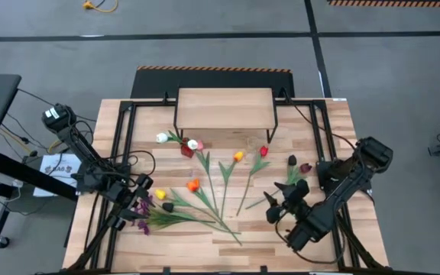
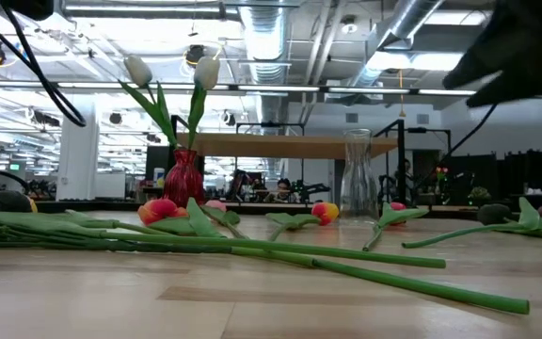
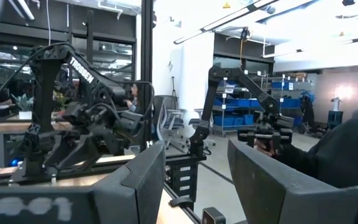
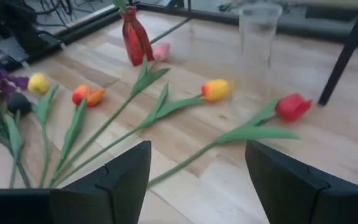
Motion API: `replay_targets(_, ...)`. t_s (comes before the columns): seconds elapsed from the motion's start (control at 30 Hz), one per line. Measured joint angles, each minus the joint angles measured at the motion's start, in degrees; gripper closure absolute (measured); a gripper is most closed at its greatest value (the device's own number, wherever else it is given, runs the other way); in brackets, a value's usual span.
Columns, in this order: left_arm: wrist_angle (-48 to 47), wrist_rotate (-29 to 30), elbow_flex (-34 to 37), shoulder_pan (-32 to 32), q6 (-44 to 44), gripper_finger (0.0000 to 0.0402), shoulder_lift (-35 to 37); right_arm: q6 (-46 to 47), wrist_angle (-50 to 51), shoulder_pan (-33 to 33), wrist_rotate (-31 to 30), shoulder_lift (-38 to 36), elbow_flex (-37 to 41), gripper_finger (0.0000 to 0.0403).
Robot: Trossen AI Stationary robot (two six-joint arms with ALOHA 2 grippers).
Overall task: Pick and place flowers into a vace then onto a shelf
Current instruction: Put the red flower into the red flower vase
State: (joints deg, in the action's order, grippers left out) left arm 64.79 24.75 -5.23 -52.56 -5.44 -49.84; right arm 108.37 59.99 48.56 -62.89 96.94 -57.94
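Observation:
Several long-stemmed tulips lie flat on the plank table: a red one (image 4: 293,106), a yellow-orange one (image 4: 216,89), an orange one (image 1: 193,185), a yellow one (image 1: 160,194), and purple sprigs (image 1: 142,206). A red vase (image 1: 187,150) stands in front of the shelf (image 1: 224,107) with two white tulips (image 2: 205,71) in it. A clear glass vase (image 4: 257,31) stands upright near the shelf's leg. My left gripper (image 1: 142,185) hovers open at the left, above the purple sprigs, tipped up at the room. My right gripper (image 4: 197,186) is open above the table's right part, slanting down toward the red tulip's stem.
Two dark maroon tulips (image 1: 299,163) lie at the right, close to my right arm. A black metal frame (image 1: 128,122) runs along the table's left and right sides. Bare wood (image 1: 228,248) lies near the front edge.

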Motion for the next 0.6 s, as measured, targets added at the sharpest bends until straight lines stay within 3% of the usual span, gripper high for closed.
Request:
replay_targets(0.23,-1.26,2.09,0.0,0.0,-0.01,0.0237,0.0,-8.72,-11.21,-3.57,-0.38,0.86,1.93,0.0148)
replay_targets(0.47,-1.57,4.09,-0.02,0.0,-0.08,0.0237,0.0,-27.46,-25.22,-9.24,1.03,0.86,1.89,0.0148)
replay_targets(0.6,-1.57,4.09,-0.02,0.0,-0.03,0.0237,0.02,-31.6,-29.85,-12.26,2.46,0.86,1.86,0.0148)
